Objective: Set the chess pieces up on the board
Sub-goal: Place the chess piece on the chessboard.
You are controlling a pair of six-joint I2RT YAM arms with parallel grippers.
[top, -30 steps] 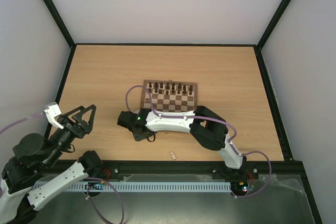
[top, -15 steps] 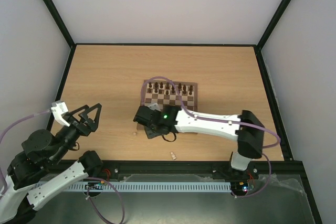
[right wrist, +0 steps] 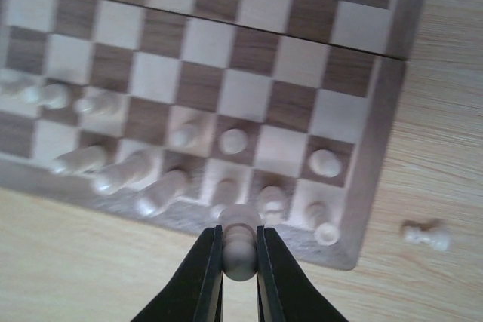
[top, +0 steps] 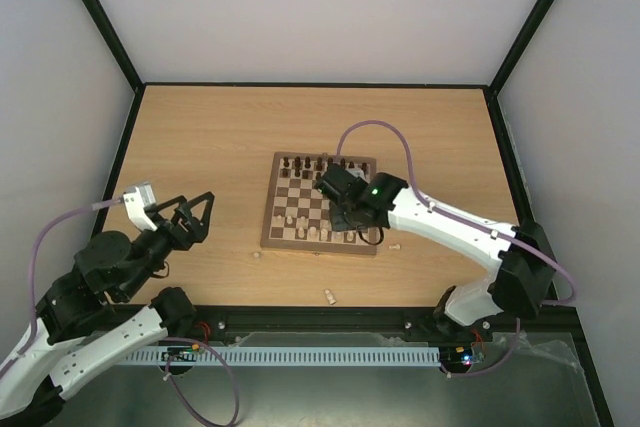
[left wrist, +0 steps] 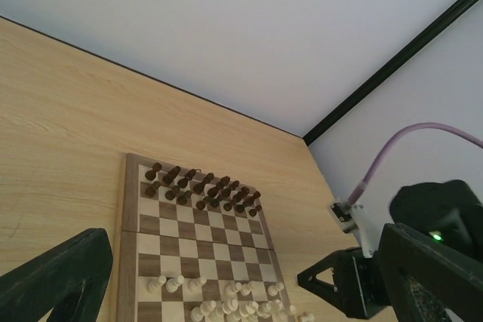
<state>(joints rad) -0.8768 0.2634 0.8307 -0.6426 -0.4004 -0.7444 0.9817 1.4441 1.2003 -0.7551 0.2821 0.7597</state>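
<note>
Pale piece [right wrist: 240,256] clamped in R gripper [right wrist: 238,236] over board [right wrist: 256,103] near-right edge; L gripper [top: 192,215] wide open, well off left.

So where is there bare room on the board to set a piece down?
Free: the middle rows of the board, between the dark pieces and the pale pieces. Crowded: its far and near rows.

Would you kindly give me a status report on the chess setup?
Left gripper open, off the board. Right gripper shut on pale piece above board's near edge. Stray pieces lying on table.
</note>
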